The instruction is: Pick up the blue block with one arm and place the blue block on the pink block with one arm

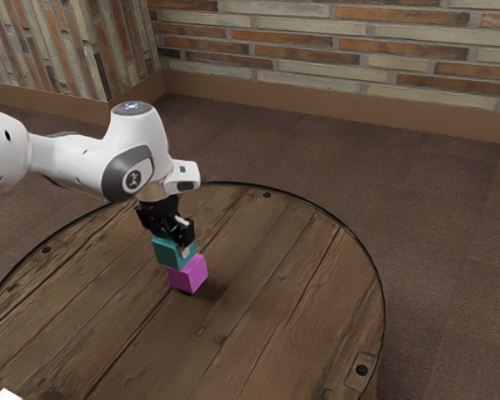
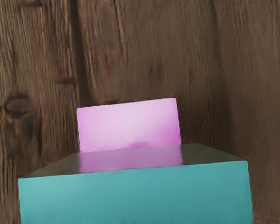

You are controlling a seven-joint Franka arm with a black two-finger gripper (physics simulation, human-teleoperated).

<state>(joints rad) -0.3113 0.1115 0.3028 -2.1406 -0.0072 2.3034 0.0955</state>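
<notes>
The blue block point(image 1: 172, 252), teal in colour, sits between the black fingers of my gripper point(image 1: 175, 242), which is shut on it. Directly beneath it, offset a little toward the exterior view's right, the pink block point(image 1: 190, 275) rests on the round wooden table point(image 1: 275, 317). The blue block's underside is at the pink block's top edge; I cannot tell whether they touch. In the wrist view the blue block point(image 2: 135, 196) looms close under my hand, with the pink block point(image 2: 129, 123) partly showing beyond it.
The table's dark rim point(image 1: 375, 275) curves round at the exterior view's right, with carpet floor and a brick wall point(image 1: 333, 42) behind. Bare planks lie all round the two blocks.
</notes>
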